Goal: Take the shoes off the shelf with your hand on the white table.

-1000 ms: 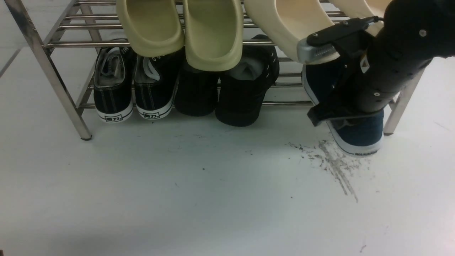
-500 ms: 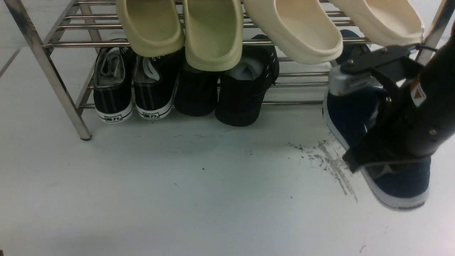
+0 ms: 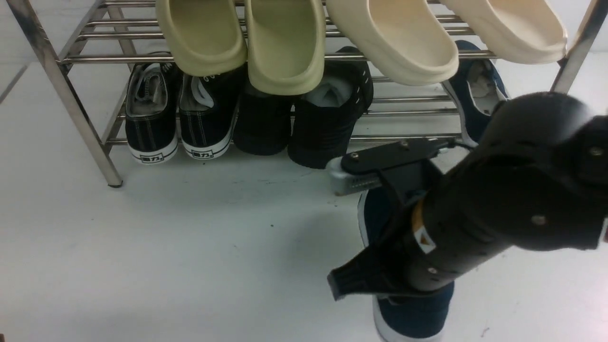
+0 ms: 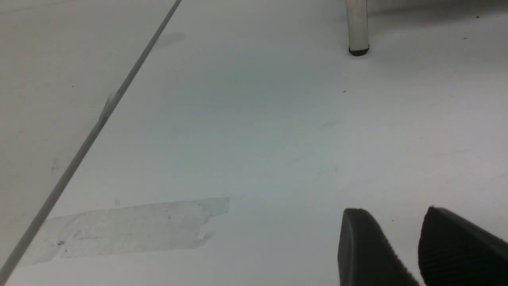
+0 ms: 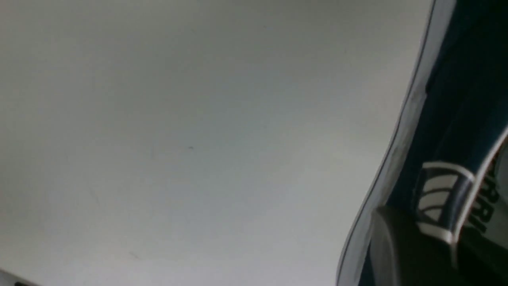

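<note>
My right gripper (image 3: 380, 280), at the end of the bulky black arm (image 3: 498, 209), is shut on the side wall of one navy-blue slip-on (image 3: 413, 318) with a white sole, in front of the shelf (image 3: 85, 123) over the white table (image 3: 190, 247). In the right wrist view one finger (image 5: 397, 246) lies against that shoe (image 5: 456, 99), whose white trim and printed insole show. The other navy shoe (image 3: 475, 90) lies on the lower tier at the right. My left gripper (image 4: 393, 214) is open and empty well above the table.
Black lace-up sneakers (image 3: 152, 114) and all-black shoes (image 3: 327, 118) fill the lower tier. Yellow-green slippers (image 3: 285, 47) and cream slippers (image 3: 394, 42) hang over the upper tier. A shelf leg (image 4: 357, 28) and a tape patch (image 4: 127, 230) show in the left wrist view.
My right arm has pulled the navy shoe off the lower tier, toward the front and to the left. It uncovered the second navy shoe on the shelf and now covers the scuff marks.
</note>
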### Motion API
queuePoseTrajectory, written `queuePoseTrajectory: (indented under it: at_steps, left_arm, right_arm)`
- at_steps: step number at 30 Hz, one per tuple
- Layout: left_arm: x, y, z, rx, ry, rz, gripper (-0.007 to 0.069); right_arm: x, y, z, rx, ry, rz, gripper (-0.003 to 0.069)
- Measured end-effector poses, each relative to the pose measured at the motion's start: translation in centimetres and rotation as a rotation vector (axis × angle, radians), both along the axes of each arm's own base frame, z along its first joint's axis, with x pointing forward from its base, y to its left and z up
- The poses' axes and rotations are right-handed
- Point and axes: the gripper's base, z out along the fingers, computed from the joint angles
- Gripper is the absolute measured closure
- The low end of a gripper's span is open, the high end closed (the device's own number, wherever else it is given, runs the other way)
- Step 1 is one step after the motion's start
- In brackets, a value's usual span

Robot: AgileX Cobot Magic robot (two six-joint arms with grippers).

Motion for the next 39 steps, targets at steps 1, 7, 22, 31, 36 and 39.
queuePoseTrajectory:
  at_steps: [1, 7, 22, 31, 36, 39]
  left_arm:
    - [0.0, 0.0, 0.0, 0.000, 0.000, 0.000, 0.0383]
    - [0.0, 0.0, 0.0, 0.000, 0.000, 0.000, 0.0383]
    - [0.0, 0.0, 0.0, 0.000, 0.000, 0.000, 0.0383]
    - [0.0, 0.0, 0.0, 0.000, 0.000, 0.000, 0.0383]
    - [0.0, 0.0, 0.0, 0.000, 0.000, 0.000, 0.0383]
    - [0.0, 0.0, 0.0, 0.000, 0.000, 0.000, 0.0383]
  right_arm:
    - [0.4, 0.5, -0.7, -0.010, 0.011, -0.005, 0.0623]
    - [2.1, 3.1, -2.0, -0.001, 0.031, -0.014, 0.0623]
    - [3.0, 8.4, -5.3, 0.018, 0.029, 0.045, 0.0620]
    - [3.7, 10.0, -7.8, 0.034, -0.012, 0.069, 0.0612]
    - [4.0, 10.1, -8.8, 0.002, -0.031, 0.088, 0.0598]
    - [4.0, 10.1, -8.8, -0.003, -0.028, 0.089, 0.0562]
